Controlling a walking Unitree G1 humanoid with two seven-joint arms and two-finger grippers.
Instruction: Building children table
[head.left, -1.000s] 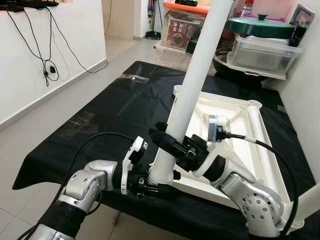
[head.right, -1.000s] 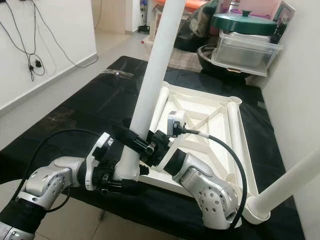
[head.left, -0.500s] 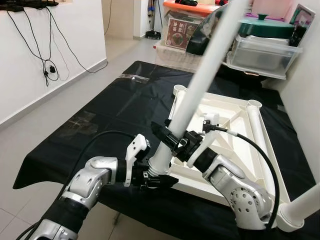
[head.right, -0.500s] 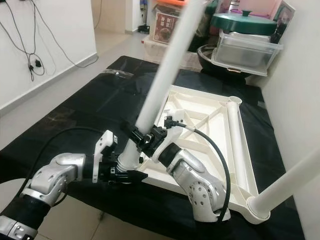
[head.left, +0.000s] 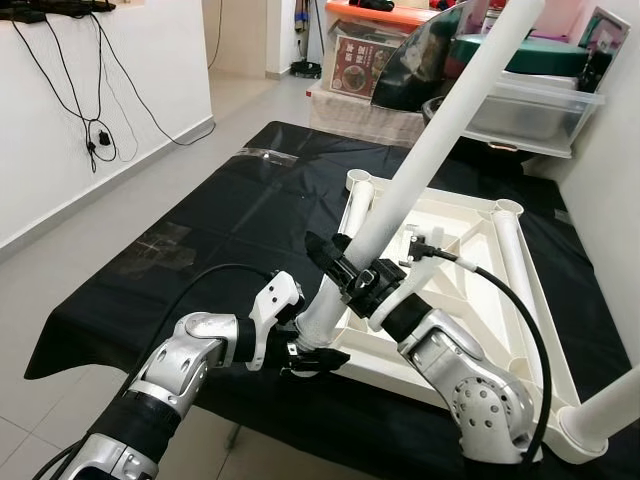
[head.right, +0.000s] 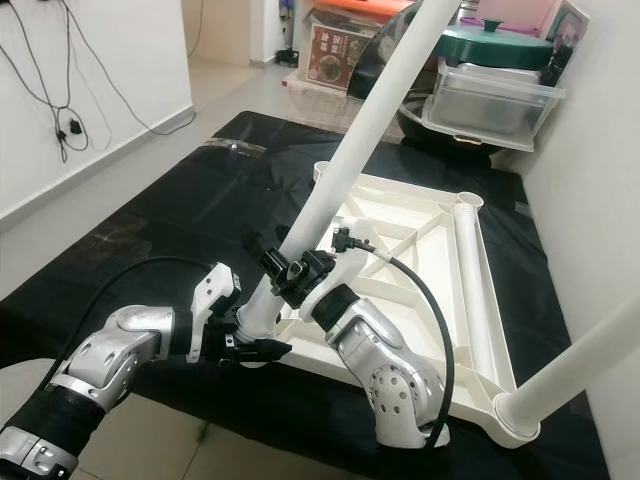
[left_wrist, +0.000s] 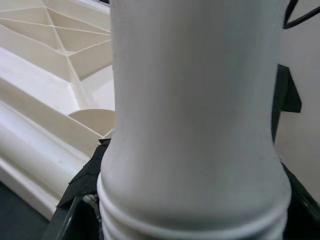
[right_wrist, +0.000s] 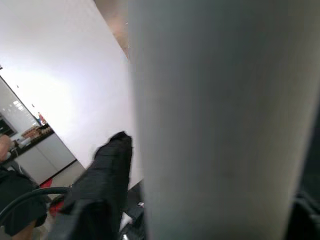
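Note:
A long white table leg (head.left: 420, 165) leans up and to the right from the near left corner of the upturned white tabletop (head.left: 470, 300). My left gripper (head.left: 318, 355) is shut on the leg's threaded lower end (left_wrist: 195, 220). My right gripper (head.left: 340, 262) is shut on the leg a little higher up. A second white leg (head.left: 620, 405) stands in the near right corner. In the right wrist view the leg (right_wrist: 220, 125) runs between the black fingers (right_wrist: 107, 165).
The tabletop lies on a black cloth (head.left: 230, 210) spread over a table. Storage boxes (head.left: 530, 100), a green-lidded pot (head.right: 490, 45) and cartons (head.left: 360, 60) stand at the far end. A white wall (head.left: 100, 90) with hanging cables is on the left.
The leg has tipped from near upright to leaning right. Both grippers have kept hold, the right wrist rolling with the leg.

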